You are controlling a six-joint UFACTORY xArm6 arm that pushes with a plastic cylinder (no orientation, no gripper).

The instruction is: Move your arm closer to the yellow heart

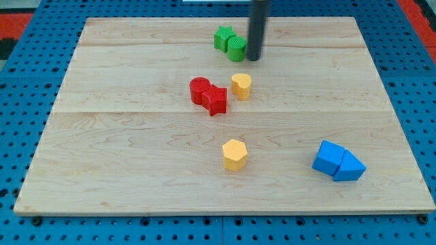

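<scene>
Green (230, 43), red (209, 94), blue blocks (338, 161), yellow hexagon (234, 154)

The dark rod (258, 27) runs out of the view's top edge, so its upper length and the arm that carries it are out of sight. My tip (253, 58) stands just to the view's right of the green cylinder (237, 49), and whether the two touch cannot be told. The rod covers a strip of the worktop (122, 136) behind it. The green cylinder hides the near side of the green block (221, 38) behind it, which is star-shaped. The red block (216, 101) overlaps the red cylinder (199, 89). The blue triangular block (350, 167) covers part of the blue block (329, 157).
</scene>
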